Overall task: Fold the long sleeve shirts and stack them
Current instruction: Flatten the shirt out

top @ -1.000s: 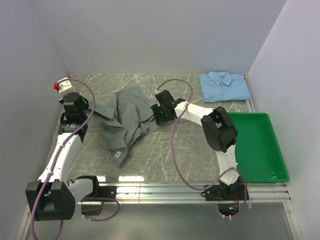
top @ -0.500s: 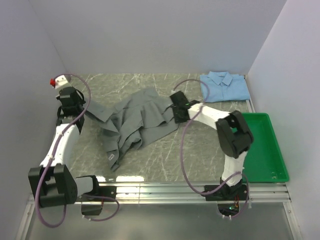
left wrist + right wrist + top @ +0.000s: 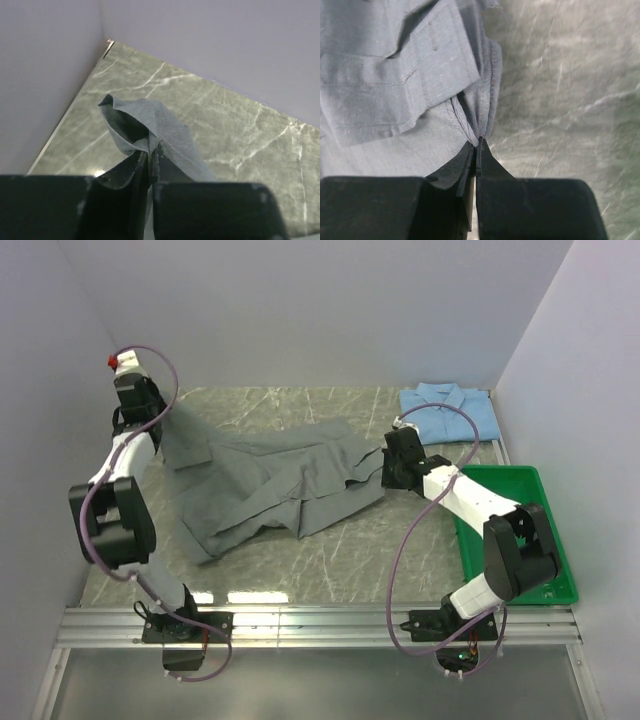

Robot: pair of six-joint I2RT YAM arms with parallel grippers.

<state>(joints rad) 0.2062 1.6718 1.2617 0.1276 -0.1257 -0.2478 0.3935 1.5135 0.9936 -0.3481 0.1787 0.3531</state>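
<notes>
The grey long sleeve shirt [image 3: 275, 480] is pulled out wide across the marble table, stretched between both arms. My left gripper [image 3: 160, 428] at the far left is shut on a bunched edge of that grey shirt [image 3: 150, 130]. At the shirt's right end my right gripper [image 3: 383, 468] is shut on a pinched fold of the same grey shirt [image 3: 420, 90], close to the table. The light blue shirt [image 3: 448, 412] lies folded, collar up, at the back right corner.
A green plastic tray [image 3: 515, 535] sits along the right edge, partly under my right arm. White walls close in the left, back and right sides. A metal rail [image 3: 320, 620] runs along the near edge. Bare marble [image 3: 330, 560] shows in front of the grey shirt.
Both arms have moved apart, left one to the back left and right one rightward, drawing the crumpled grey shirt out wide. The right gripper shut on its edge.
</notes>
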